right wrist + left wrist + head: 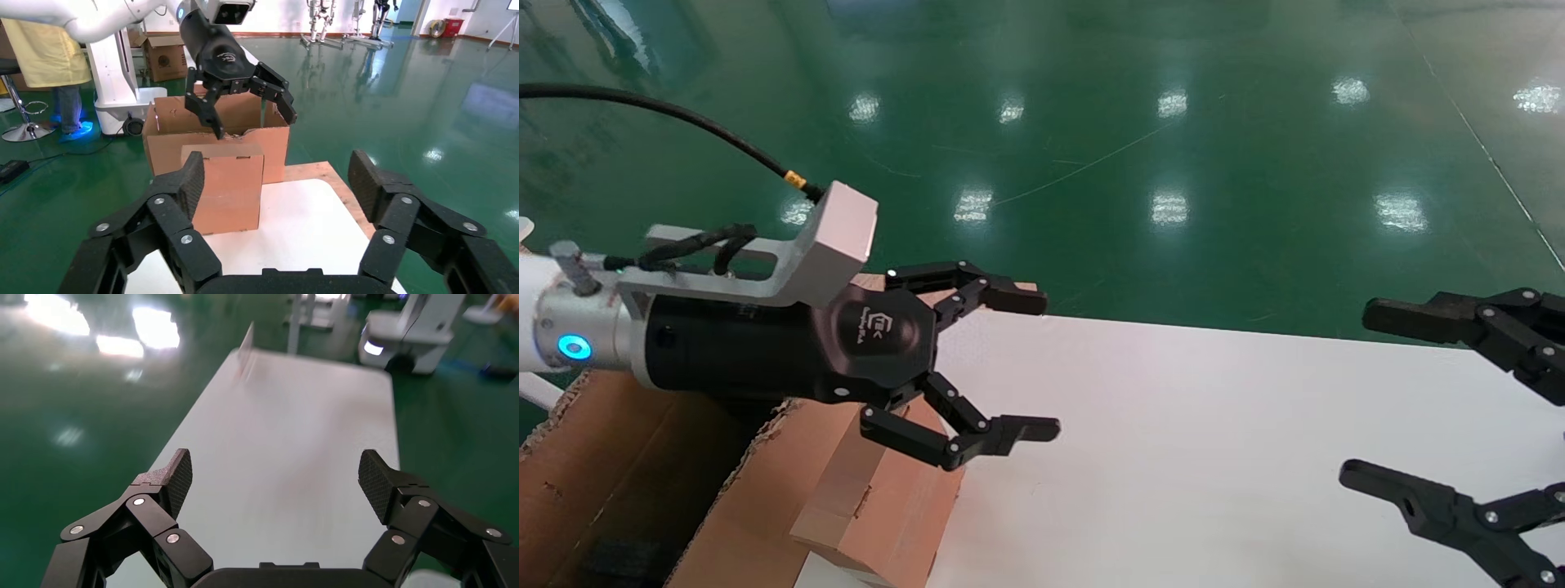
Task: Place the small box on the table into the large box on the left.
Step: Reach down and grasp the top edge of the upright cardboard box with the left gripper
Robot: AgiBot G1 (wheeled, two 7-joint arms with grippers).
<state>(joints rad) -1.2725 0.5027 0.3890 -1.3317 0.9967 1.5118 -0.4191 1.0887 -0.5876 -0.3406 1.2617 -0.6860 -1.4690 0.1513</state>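
Hovering open and empty: left tool (1034, 365), jaws spread wide, nothing between them, at the surface's (1214, 449) 9 o'clock edge in head view (12 = away from robot).

- Small box (887, 506) stands on the surface at that same edge, below the left tool and at about 7 o'clock from its tips. The tool is above it, not around it, with a clear gap.
- The fingers point toward 3 o'clock, away from the box, so my read is that the next move needs a pull back toward 7–8 and a drop, or a wrist re-aim.
- Box axis: it looks upright in the right wrist view, with a broad face toward the right tool. I can't tell its long axis for sure.
- Large box (723, 523) is just beside the small box on its 9 o'clock side, ragged rim up and top open. The interior reads dark and I can't tell what is in it. I can't tell whether the two boxes touch.
- Right tool (1365, 394) is at 3 o'clock, wide open, empty and well apart from both boxes. Left arm is clearly the nearer one.

Transfer is short: lift, shift toward 9, release.
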